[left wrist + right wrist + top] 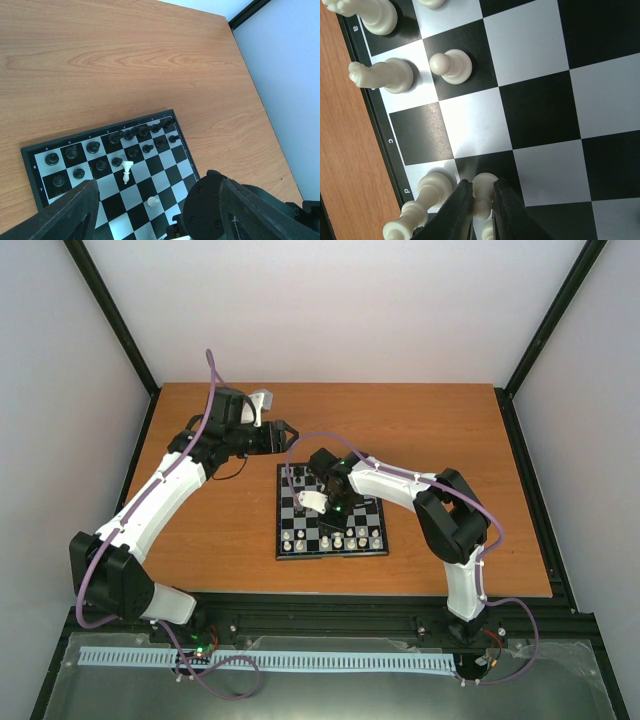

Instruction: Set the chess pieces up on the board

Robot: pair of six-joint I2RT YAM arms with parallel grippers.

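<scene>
Narrowly set, my right gripper's [482,183] jaws press both sides of a white pawn [484,194] standing on the board [540,115], one square inside its lettered edge. My left gripper [283,436] hangs wide open and empty just past the board's far left corner.

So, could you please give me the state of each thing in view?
board, flat on the table, partly set up.
left hand, open, holding nothing.
right hand, closed around a white pawn.
black pieces, upright in two rows at the far edge.
stray white piece, lying on its side mid-board.
</scene>
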